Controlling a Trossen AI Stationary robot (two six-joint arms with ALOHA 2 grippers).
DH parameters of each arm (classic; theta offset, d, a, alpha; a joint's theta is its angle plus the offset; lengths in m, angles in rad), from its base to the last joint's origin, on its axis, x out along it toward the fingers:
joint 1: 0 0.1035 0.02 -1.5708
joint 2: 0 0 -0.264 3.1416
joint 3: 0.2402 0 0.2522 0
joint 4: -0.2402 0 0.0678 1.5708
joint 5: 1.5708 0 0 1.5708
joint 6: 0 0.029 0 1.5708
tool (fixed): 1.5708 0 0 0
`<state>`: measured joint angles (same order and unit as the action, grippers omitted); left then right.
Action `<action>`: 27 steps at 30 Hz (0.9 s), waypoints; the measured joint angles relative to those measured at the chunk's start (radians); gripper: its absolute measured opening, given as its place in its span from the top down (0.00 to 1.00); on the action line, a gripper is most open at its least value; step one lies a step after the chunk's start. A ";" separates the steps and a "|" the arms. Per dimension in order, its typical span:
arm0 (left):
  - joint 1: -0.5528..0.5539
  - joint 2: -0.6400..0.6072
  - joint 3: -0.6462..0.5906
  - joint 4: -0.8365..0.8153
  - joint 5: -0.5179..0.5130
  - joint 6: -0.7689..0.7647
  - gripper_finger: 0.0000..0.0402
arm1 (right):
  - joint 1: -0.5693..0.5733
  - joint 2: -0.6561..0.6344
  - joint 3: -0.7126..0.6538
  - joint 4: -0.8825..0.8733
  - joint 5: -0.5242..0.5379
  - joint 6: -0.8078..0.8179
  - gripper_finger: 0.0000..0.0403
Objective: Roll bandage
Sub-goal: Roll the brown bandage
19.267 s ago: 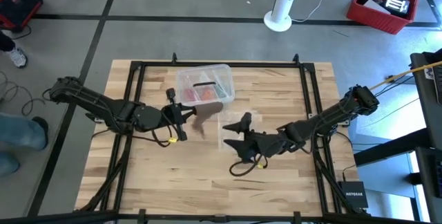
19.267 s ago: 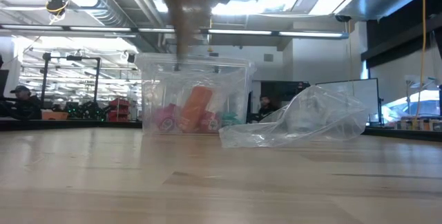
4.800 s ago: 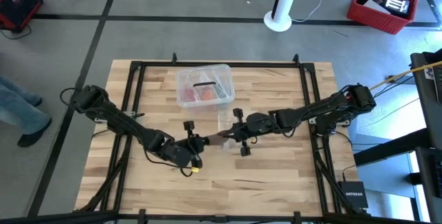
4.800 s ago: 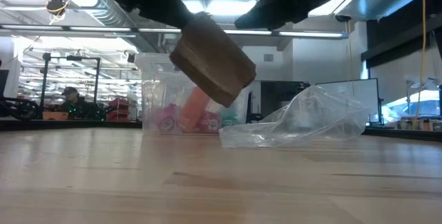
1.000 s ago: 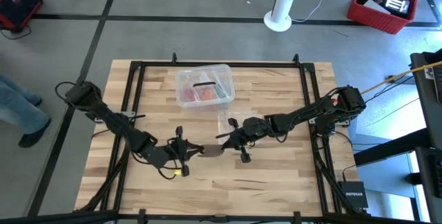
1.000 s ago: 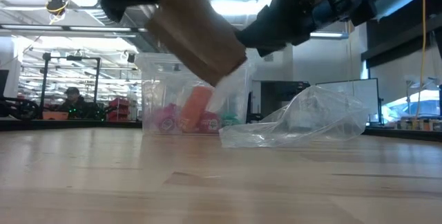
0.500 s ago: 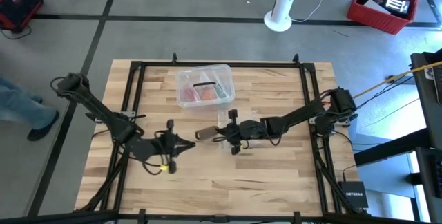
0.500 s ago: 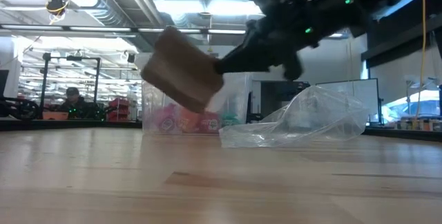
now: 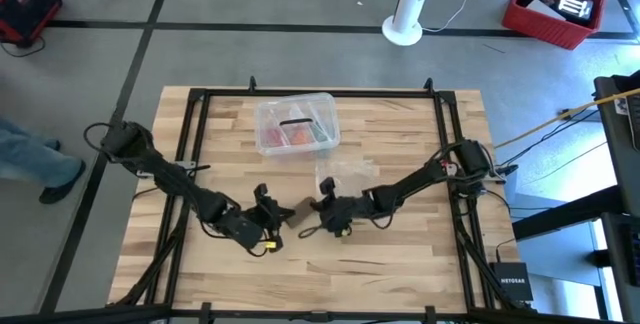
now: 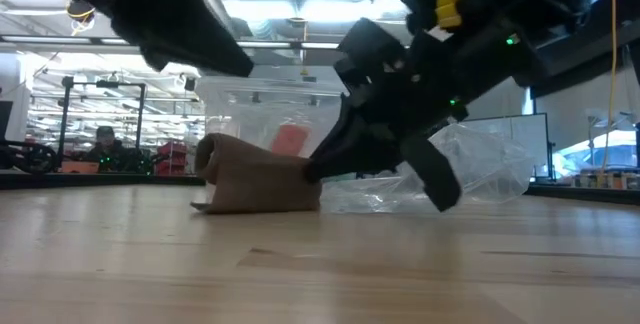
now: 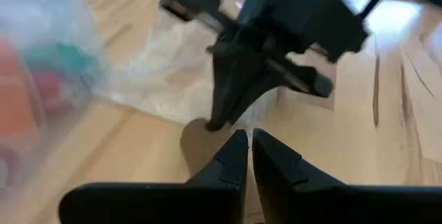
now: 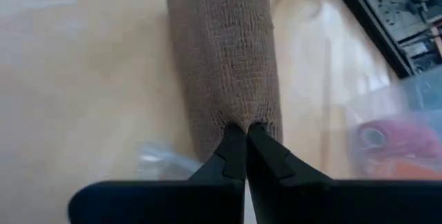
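Bandage: one brown-tan soft fabric strip (image 10: 262, 174), folded, lying on the wooden table (image 9: 400, 264) near its middle.
Right gripper (image 12: 246, 128): clenched, pinching the bandage's edge.
Left gripper (image 11: 244, 138): clenched, holding nothing, just beside the bandage.
Containers: one clear plastic box (image 9: 295, 122), one crinkled clear bag (image 10: 470, 174).

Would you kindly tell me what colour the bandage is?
Dull brown-tan, a woven fabric; the bandage shows best in the right wrist view.

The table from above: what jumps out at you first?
Two dark robot arms meet at the middle of the wooden table, nose to nose over a soft brown-tan fabric bandage. The right gripper pinches the bandage's edge shut; the left gripper sits shut at its other side. Behind them stands a clear plastic box with red contents.
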<state>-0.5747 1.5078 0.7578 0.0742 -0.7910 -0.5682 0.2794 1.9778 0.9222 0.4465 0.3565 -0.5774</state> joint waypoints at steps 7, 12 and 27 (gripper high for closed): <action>0.000 0.112 0.000 0.120 0.008 -0.019 0.96 | 0.045 0.000 0.000 -0.021 0.002 0.001 0.98; -0.002 0.169 0.000 0.164 0.052 -0.036 0.96 | 0.064 -0.005 0.001 -0.043 0.010 0.002 0.98; -0.009 0.305 0.000 0.309 0.051 -0.053 0.96 | 0.135 -0.006 0.001 -0.080 0.062 0.107 0.91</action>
<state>-0.5834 1.8125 0.7582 0.3834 -0.7399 -0.6214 0.4148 1.9722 0.9234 0.3667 0.4181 -0.4709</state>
